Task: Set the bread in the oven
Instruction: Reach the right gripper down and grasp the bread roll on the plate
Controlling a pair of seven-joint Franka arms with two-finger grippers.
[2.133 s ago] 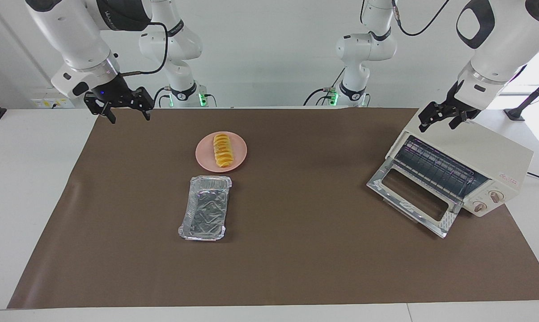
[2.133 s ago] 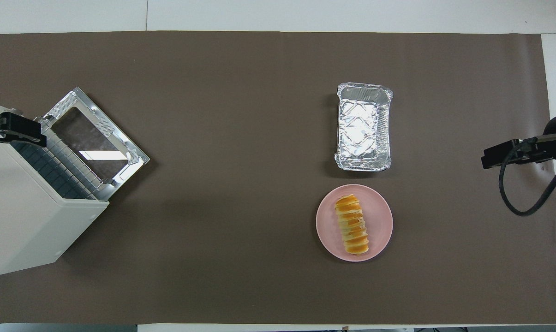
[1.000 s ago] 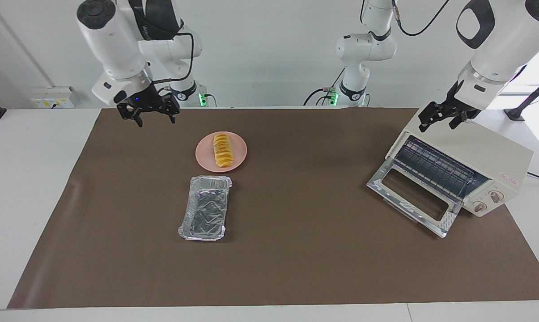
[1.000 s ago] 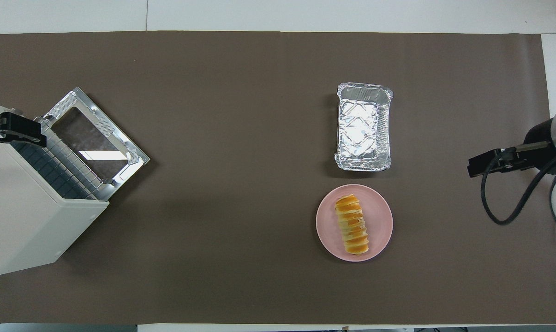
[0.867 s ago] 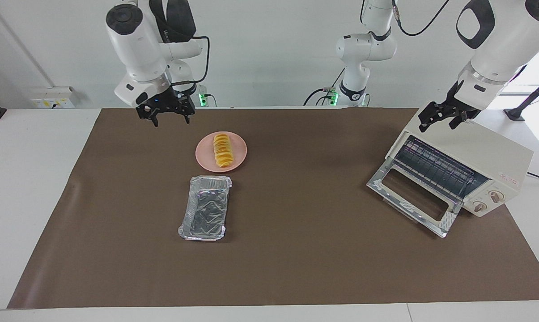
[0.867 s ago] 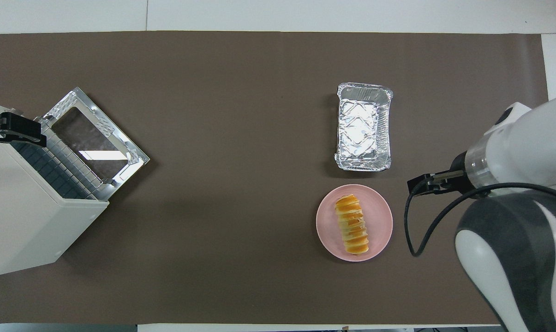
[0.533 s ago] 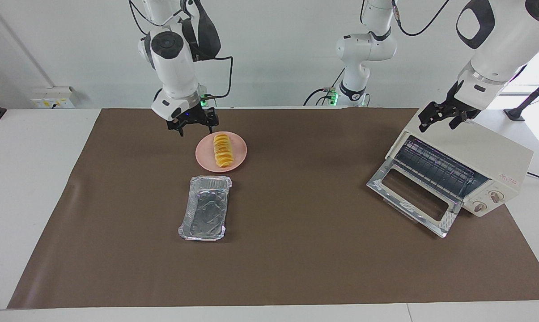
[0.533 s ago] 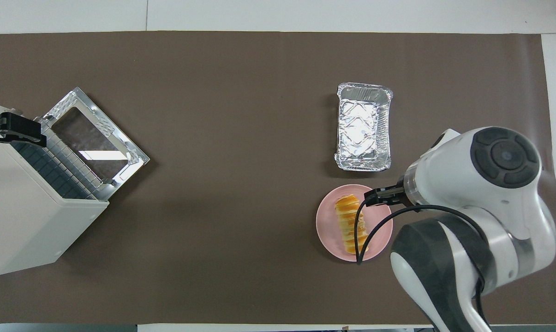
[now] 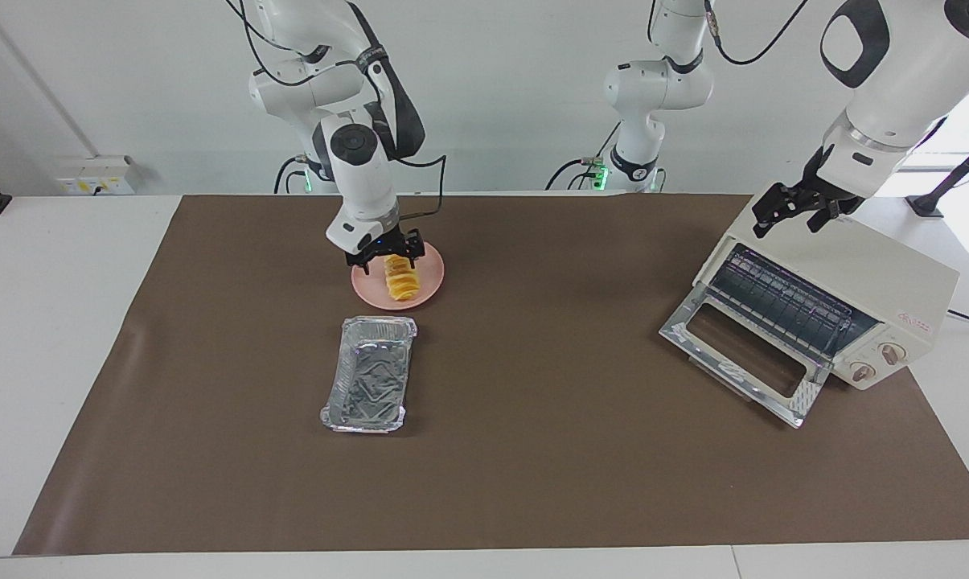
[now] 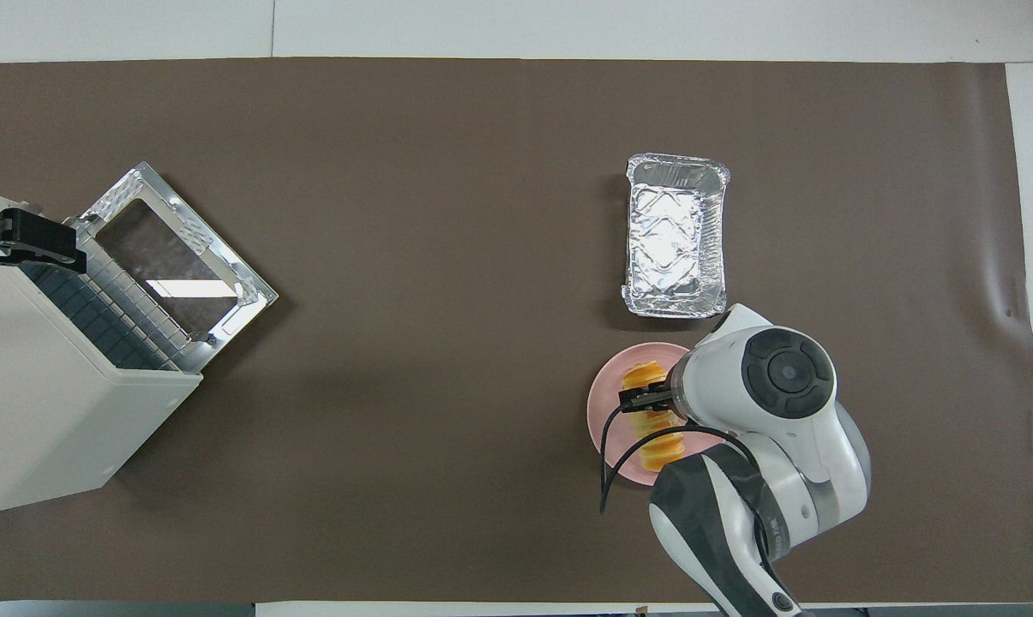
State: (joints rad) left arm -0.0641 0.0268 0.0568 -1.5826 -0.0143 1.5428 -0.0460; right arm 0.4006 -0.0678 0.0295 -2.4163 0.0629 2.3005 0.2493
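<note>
Facing view shows the right gripper point(image 9: 386, 259) low over the bread point(image 9: 400, 280), a ridged, golden-yellow loaf lying on a round, smooth pink plate point(image 9: 370, 289). Its black fingers stand spread to either side of the loaf's end farther from the robots; whether they touch it cannot be told, and nothing is held. Just beside the plate, farther from the robots, lies a crinkled silver foil tray point(image 9: 370, 373), rectangular with a rolled rim. Plate and tray rest on a matte brown mat point(image 9: 532, 450) covering the white bench point(image 9: 50, 322). Well apart from the plate, toward the left arm's end of the bench, stands the oven point(image 9: 846, 297), a boxy cream-white shell with its glass door dropped open, a wire rack inside and two round knobs. The left gripper point(image 9: 790, 214) waits above the oven's top, fingers spread and empty.
</note>
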